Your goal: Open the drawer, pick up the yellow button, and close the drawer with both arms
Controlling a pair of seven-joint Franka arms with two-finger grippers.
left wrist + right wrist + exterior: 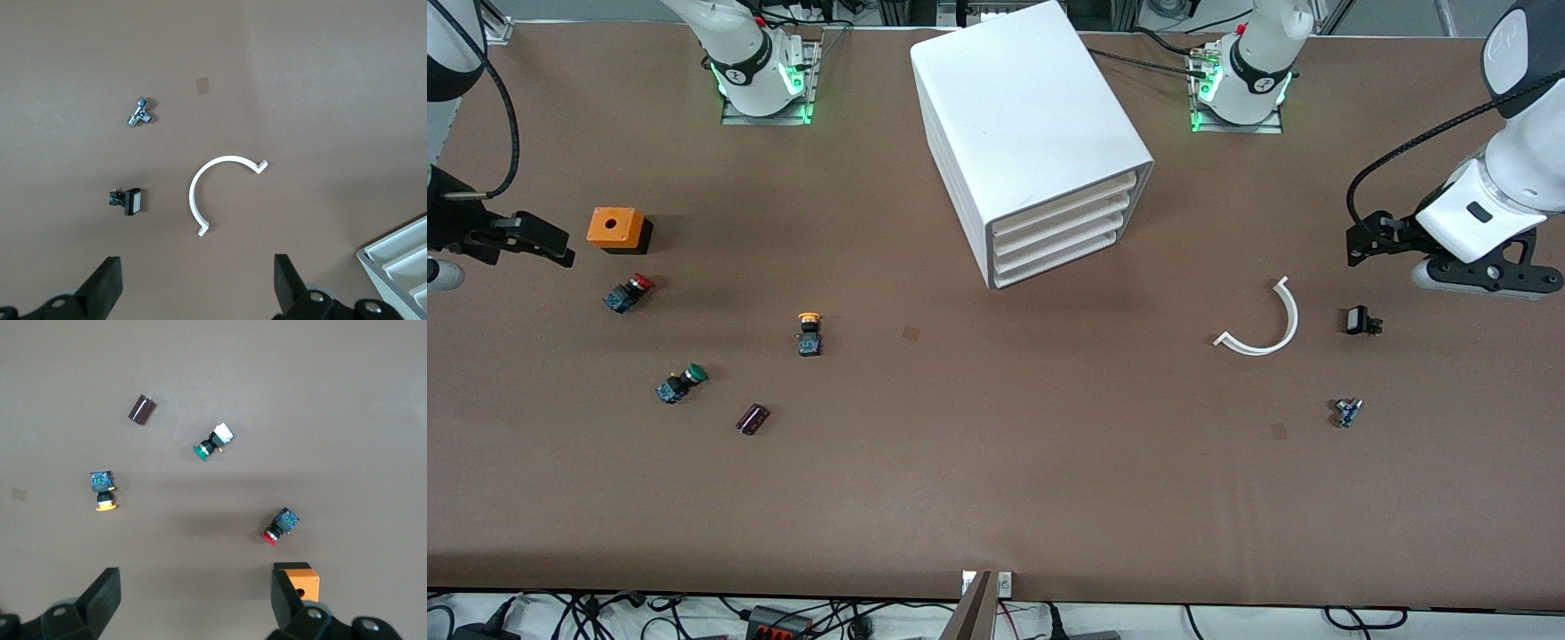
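White cabinet [1032, 133] has its top drawer [1069, 204] shut; the yellow-capped button [810, 332] lies on the table. Left gripper [193, 283] and right gripper [193, 600] hover wide apart, empty.

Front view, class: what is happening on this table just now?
Nothing is being handled yet. The white cabinet has all four drawers shut, including the top drawer. The yellow-capped button lies out on the table, toward the right arm's end. Both arms wait: the left hand hangs open above a curved white clip, the right hand open near an orange box.
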